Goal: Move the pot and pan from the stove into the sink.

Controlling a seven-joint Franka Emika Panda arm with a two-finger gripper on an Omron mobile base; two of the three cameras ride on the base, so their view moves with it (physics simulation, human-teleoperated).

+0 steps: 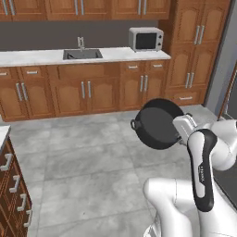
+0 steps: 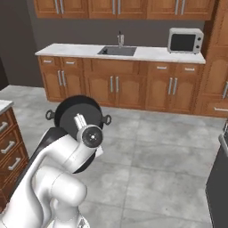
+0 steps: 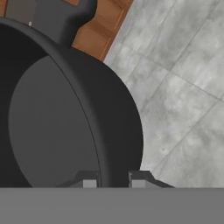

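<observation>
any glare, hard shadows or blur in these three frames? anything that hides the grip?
Left base view: flat, even render light, no glare, pot reads as a plain dark disc. Right base view: slightly soft, the arm's hand covers the pot centre. Hand view: sharp, pot wall shades dark, fingertips straddle its rim.

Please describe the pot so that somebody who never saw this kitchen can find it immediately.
Start from the long white counter with the sink and the microwave. In front of it, above the grey tiled floor, stands the white robot arm. Its end effector is shut on the rim of the pot: a dark grey round vessel, tipped on its side, with two small ear-shaped handles, the only cookware carried in the air.
</observation>
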